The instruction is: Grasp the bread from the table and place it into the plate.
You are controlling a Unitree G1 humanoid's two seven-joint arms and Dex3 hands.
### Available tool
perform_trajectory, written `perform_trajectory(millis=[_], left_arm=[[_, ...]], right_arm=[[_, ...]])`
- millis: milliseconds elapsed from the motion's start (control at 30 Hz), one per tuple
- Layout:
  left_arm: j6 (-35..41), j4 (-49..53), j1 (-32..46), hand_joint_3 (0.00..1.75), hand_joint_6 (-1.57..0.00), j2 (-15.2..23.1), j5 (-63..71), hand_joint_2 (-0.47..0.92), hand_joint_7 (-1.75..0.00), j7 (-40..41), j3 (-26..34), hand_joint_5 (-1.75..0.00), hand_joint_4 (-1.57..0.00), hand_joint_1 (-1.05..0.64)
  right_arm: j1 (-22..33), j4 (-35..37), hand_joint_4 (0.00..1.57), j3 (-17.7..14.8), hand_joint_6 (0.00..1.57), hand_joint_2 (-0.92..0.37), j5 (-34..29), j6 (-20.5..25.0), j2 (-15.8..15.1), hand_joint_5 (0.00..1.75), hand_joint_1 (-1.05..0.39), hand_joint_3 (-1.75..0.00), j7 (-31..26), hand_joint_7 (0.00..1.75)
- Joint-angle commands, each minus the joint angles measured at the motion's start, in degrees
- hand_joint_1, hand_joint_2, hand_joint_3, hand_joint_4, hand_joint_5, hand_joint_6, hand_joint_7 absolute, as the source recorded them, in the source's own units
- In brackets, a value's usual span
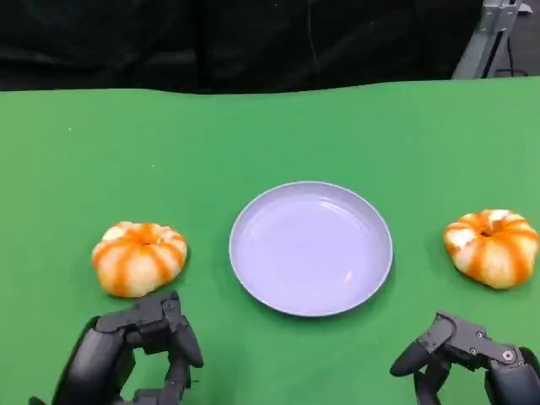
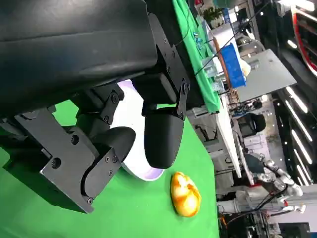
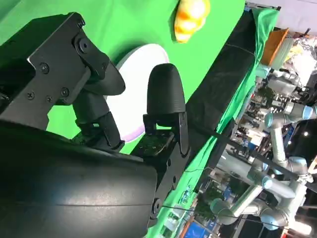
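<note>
Green table (image 1: pixel 270 135) spans the whole scene, black backdrop (image 1: pixel 236 38) behind its far edge. Lavender plate (image 1: pixel 310 247) sits flat, ahead of and between both hands, nothing in it. Left hand (image 1: pixel 139 354) hovers at the near edge, fingers apart, holding nothing. Right hand (image 1: pixel 464 359) at the near edge too, fingers apart, holding nothing.

Left bread (image 1: pixel 139 257), an orange-and-white striped round bun, lies just ahead of the left hand, apart from its fingers, well to the left of the plate. Right bread (image 1: pixel 492 246), same look, lies ahead of the right hand, slightly outboard of it, not touched, right of the plate with a gap.

Left wrist view: left hand's fingers (image 2: pixel 163 139) spread over the plate (image 2: pixel 143 171), the right bread (image 2: pixel 185 194) beyond it on the green. Right wrist view: right hand's fingers (image 3: pixel 166 96) apart, plate (image 3: pixel 133 74) past them, left bread (image 3: pixel 190 17) farther off.
</note>
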Motion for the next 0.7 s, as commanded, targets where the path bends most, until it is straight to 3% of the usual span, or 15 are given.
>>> perform_trajectory(millis=[33,500,533,567,600,667,700], left_arm=[[-0.7,0.6,-0.2,1.53,-0.85,0.5,0.1,0.28,-1.53,0.3,0.6,-1.72,-0.89,0.02],[-0.5,0.7,-0.5,1.52,-0.86,0.4,0.2,0.28,-1.52,0.5,0.7,-1.74,-0.88,0.02],[2.4,-0.2,-1.3,1.48,-0.84,1.3,1.7,0.31,-1.5,1.4,1.3,-1.7,-0.86,0.01],[5.1,-1.1,-2.1,1.02,-0.67,2.1,3.5,0.5,-0.99,2.4,1.8,-1.23,-0.67,-0.11],[7.2,-2.0,-2.8,0.71,-0.67,2.9,6.0,0.64,-0.67,3.5,2.2,-0.99,-0.64,-0.17],[9.5,-3.4,-3.4,0.27,-0.67,3.8,9.6,0.84,-0.24,5.0,2.4,-0.69,-0.57,-0.26],[10.8,-4.2,-3.9,0.2,-0.68,4.6,11.9,0.87,-0.17,5.6,2.5,-0.65,-0.56,-0.27]], right_arm=[[0.1,0.1,0.84,-0.5,0.82,-0.29,0.4,-0.5,-0.3,1.69,0.15,-1.39,-0.4,1.27],[0.0,0.0,0.83,-0.5,0.81,-0.29,0.5,-0.2,-0.4,1.7,0.13,-1.39,-0.2,1.27],[-0.2,-0.1,0.82,-0.4,0.81,-0.29,0.2,0.1,-0.2,1.7,0.13,-1.39,-0.4,1.27],[-0.4,-0.2,0.83,-0.3,0.82,-0.29,-0.1,0.3,0.0,1.69,0.14,-1.39,-0.5,1.27],[-0.6,-0.2,0.84,-0.3,0.82,-0.28,-0.2,0.5,0.2,1.68,0.14,-1.39,-0.6,1.27],[-0.8,-0.1,0.84,-0.3,0.82,-0.28,-0.2,0.6,0.3,1.68,0.14,-1.4,-0.6,1.27],[-0.9,0.0,0.84,-0.2,0.82,-0.28,-0.2,0.7,0.3,1.68,0.14,-1.4,-0.6,1.27]])
